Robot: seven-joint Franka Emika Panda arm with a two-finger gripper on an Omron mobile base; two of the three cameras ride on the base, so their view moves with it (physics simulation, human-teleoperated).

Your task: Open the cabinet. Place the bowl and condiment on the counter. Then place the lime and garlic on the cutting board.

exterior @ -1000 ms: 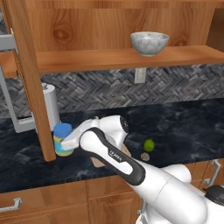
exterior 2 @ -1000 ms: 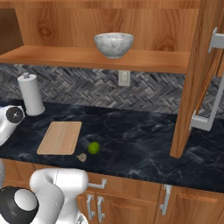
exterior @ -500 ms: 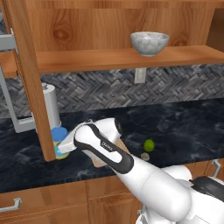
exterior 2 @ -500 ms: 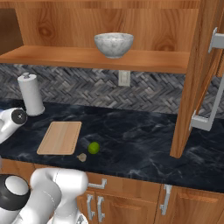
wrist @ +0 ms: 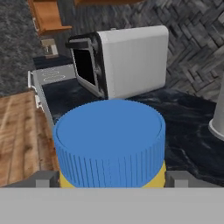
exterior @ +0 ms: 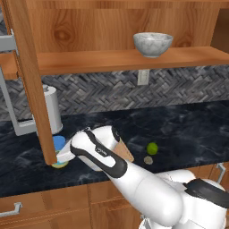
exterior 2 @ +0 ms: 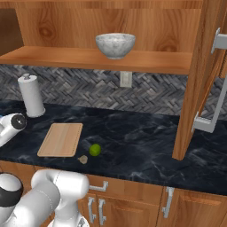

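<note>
The cabinet (exterior: 27, 89) stands open, and the grey speckled bowl (exterior: 153, 43) (exterior 2: 115, 45) sits on its shelf. My gripper (wrist: 111, 178) (exterior: 64, 156) is shut on the condiment (wrist: 109, 140) (exterior: 58, 150), a blue-lidded yellow jar with a fingertip (wrist: 43, 178) against each side. The jar is low at the counter (exterior: 188, 129), just by the open door's lower end; I cannot tell whether it touches the stone. The lime (exterior 2: 95, 150) (exterior: 152, 148) and garlic (exterior 2: 82, 158) (exterior: 148, 159) lie on the counter beside the cutting board (exterior 2: 61, 139).
A white paper-towel roll (exterior 2: 31, 95) (exterior: 53, 109) stands at the backsplash. A white toaster (wrist: 127, 59) sits behind the jar. The right cabinet door (exterior 2: 195, 80) hangs open over the counter (exterior 2: 142, 146), with low drawers along the front below.
The arm has swung its elbow forward and down, and the jar has come lower with the hand. Bowl, lime, garlic and board have not moved.
</note>
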